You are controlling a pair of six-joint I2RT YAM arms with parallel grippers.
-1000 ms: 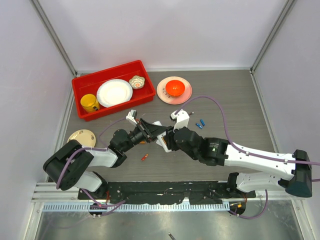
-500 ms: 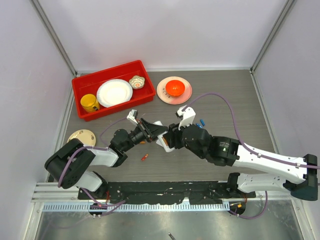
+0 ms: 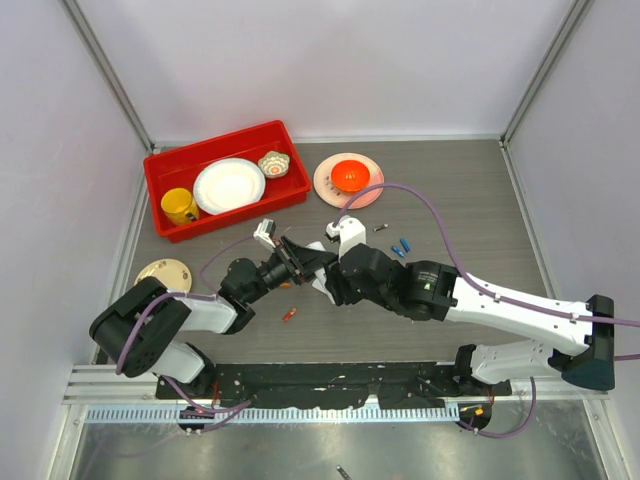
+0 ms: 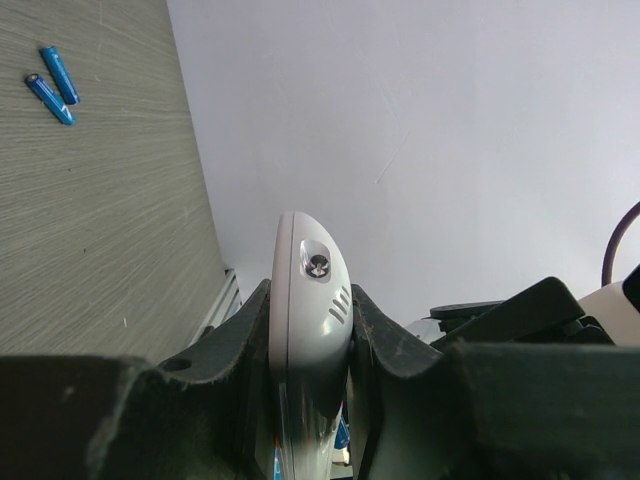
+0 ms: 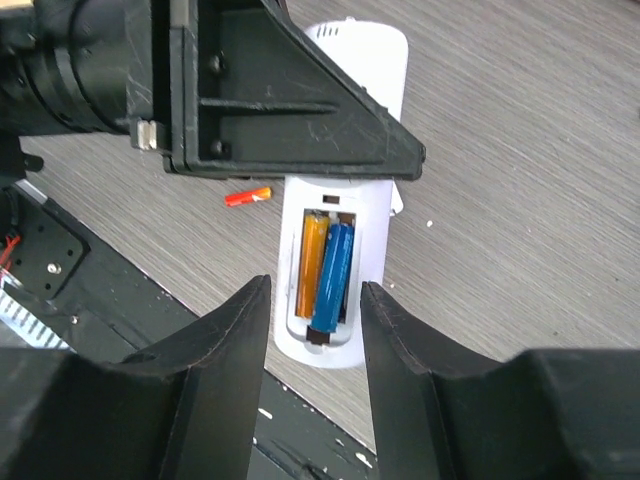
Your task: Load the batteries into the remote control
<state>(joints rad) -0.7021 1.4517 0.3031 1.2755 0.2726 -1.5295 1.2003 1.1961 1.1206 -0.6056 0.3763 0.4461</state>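
My left gripper (image 4: 310, 335) is shut on the remote control (image 4: 308, 290), a slim white bar held edge-on above the table. In the right wrist view the remote control (image 5: 368, 232) shows its open recess, with an orange battery (image 5: 312, 262) and a blue battery (image 5: 334, 272) inside; the blue one lies slanted. My right gripper (image 5: 315, 288) hangs open over that end, its fingers clear of both sides. One orange-red battery (image 5: 248, 196) lies on the table, also seen from above (image 3: 289, 314). Two blue batteries (image 3: 403, 246) lie farther right.
A red bin (image 3: 160, 170) at the back left holds a white plate, a yellow cup and a small bowl. A pink plate with an orange bowl (image 3: 348, 178) stands behind the arms. A pale round disc (image 3: 163, 272) lies at the left.
The right wrist has swung left over the remote, after drifting right half a second ago. The left arm and the remote have stayed put.
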